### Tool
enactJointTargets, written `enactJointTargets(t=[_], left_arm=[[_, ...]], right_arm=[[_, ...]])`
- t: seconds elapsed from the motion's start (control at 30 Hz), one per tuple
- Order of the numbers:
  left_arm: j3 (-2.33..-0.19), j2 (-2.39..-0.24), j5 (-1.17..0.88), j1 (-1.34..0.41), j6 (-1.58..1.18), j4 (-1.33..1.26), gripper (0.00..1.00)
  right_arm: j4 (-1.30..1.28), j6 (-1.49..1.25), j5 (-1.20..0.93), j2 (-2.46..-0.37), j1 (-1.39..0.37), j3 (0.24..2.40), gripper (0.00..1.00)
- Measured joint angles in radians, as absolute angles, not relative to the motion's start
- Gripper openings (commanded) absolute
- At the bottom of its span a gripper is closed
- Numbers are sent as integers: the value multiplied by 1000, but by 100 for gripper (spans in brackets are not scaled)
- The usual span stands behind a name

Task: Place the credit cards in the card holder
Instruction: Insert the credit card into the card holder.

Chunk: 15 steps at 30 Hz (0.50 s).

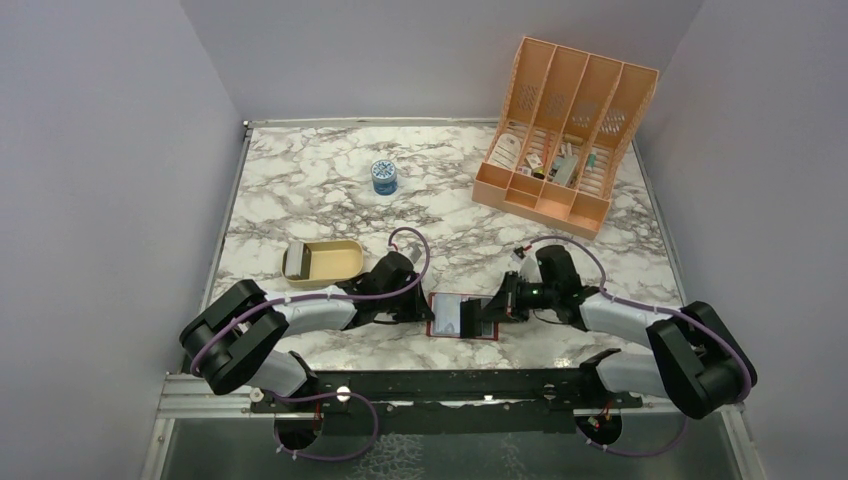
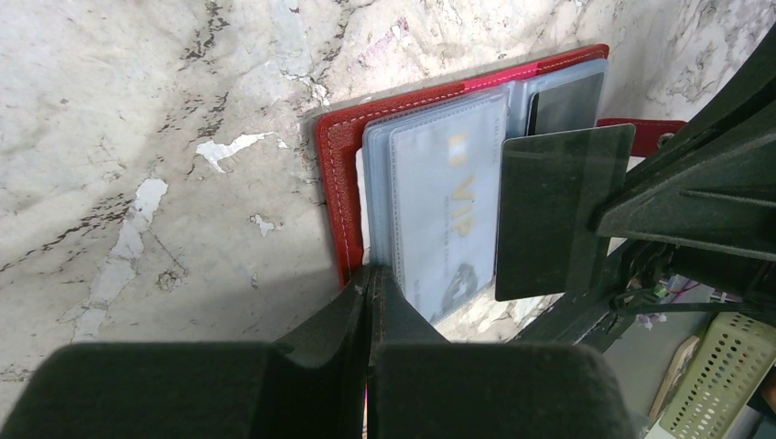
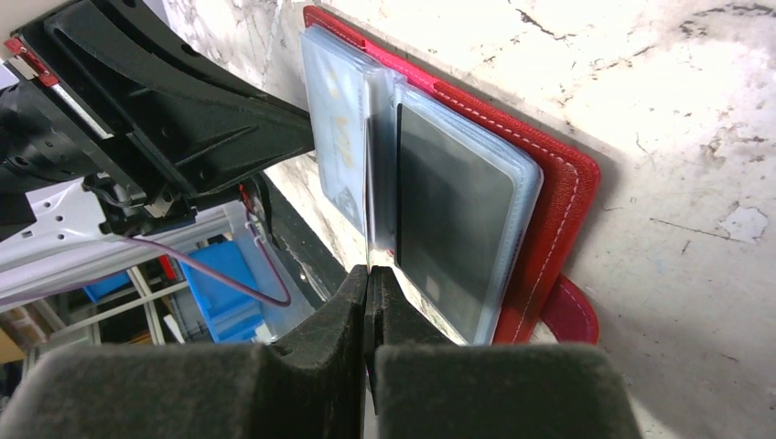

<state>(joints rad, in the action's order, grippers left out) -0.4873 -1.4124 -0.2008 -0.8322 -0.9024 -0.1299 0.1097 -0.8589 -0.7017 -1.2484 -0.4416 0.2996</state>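
Observation:
The dark red card holder lies open on the marble near the front edge, its pale blue pockets up. A silver card sits in one pocket and a black one in the other. My left gripper is shut on the holder's left edge, where cover and sleeves meet. My right gripper is shut on a black credit card, held on edge just above the holder's middle fold. A greyish stack of credit cards rests in the tan tray.
A peach slotted organizer with small items stands at the back right. A small blue jar stands at the back centre. The tan tray lies just behind my left arm.

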Motion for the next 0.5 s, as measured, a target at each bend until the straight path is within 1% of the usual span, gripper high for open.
enactJointTargets(t=[0.5], left_arm=[[-489,-1427,-201,-836,-902,-149,1]], right_arm=[[125,-798,-754,-1328,-419,322,1]])
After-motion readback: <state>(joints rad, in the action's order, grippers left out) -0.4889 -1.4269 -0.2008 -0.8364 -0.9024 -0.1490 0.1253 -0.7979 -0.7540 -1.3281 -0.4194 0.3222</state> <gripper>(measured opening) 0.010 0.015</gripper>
